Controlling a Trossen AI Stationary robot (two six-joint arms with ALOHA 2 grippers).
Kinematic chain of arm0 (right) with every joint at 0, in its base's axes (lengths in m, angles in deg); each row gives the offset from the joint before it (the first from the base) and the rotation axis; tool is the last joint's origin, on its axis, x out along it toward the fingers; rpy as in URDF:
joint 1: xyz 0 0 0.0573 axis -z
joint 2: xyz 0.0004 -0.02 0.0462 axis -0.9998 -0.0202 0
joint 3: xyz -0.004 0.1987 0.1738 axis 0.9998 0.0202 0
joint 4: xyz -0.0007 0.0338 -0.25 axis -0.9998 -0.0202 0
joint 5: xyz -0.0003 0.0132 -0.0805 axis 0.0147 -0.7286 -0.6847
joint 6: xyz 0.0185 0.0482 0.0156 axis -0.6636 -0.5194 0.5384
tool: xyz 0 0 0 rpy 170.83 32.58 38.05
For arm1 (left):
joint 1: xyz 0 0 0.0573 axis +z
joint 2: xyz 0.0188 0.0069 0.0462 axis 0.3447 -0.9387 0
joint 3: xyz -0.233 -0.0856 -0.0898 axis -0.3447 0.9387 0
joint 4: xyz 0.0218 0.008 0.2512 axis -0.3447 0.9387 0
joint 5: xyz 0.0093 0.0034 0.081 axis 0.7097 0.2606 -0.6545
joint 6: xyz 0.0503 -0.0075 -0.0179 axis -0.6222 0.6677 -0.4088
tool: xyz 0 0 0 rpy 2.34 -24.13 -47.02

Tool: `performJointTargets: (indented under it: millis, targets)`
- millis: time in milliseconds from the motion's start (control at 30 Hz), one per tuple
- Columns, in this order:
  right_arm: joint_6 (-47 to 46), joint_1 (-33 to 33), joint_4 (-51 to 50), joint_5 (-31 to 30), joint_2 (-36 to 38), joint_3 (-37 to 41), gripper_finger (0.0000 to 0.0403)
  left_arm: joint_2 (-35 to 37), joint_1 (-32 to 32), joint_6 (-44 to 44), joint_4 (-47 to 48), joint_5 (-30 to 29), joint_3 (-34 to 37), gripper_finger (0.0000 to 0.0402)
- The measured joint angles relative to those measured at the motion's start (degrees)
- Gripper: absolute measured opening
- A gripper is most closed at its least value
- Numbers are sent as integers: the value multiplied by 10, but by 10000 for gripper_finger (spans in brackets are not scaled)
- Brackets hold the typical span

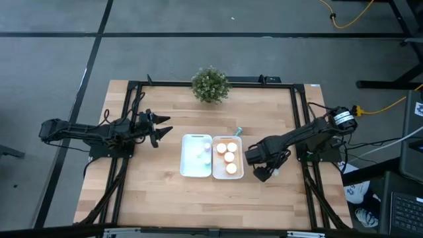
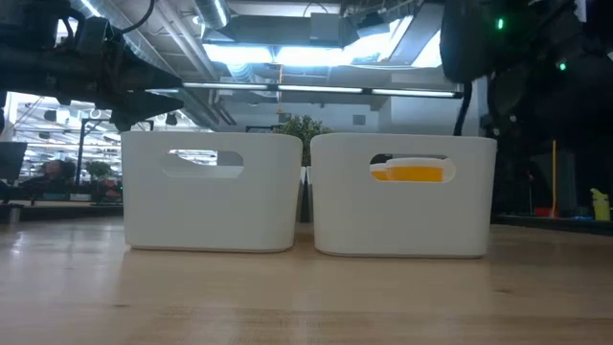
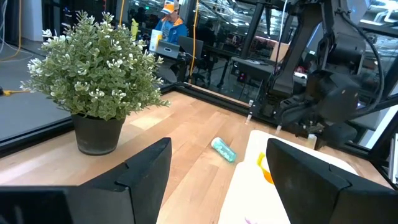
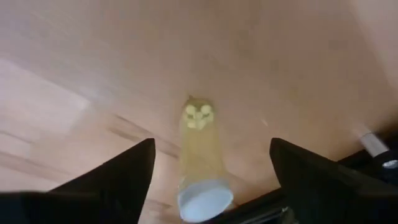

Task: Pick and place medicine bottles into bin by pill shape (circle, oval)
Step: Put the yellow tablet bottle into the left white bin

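Two white plastic bins (image 1: 196,173) sit side by side mid-table; my right gripper (image 4: 211,163) hangs just beside the right-hand one, fingers spread wide, holding nothing. A translucent orange bottle with a white cap (image 4: 202,163) stands upright on the wood between my fingers, pale pills showing through its base. To do this well, I'd centre over its barrel, drop until the fingers flank it, and squeeze gently so it cannot tip.
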Motion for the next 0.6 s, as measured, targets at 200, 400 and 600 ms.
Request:
performJointTargets:
  millis: [200,400,600]
  targets:
    - [-55,-16,-21,-90,80,-28,322,0,0,0,0,0,0,255]
    - [-157,-95,-34,-144,142,-30,322,0,0,0,0,0,0,255]
    - [-299,-211,-33,-233,156,-30,322,0,0,0,0,0,0,255]
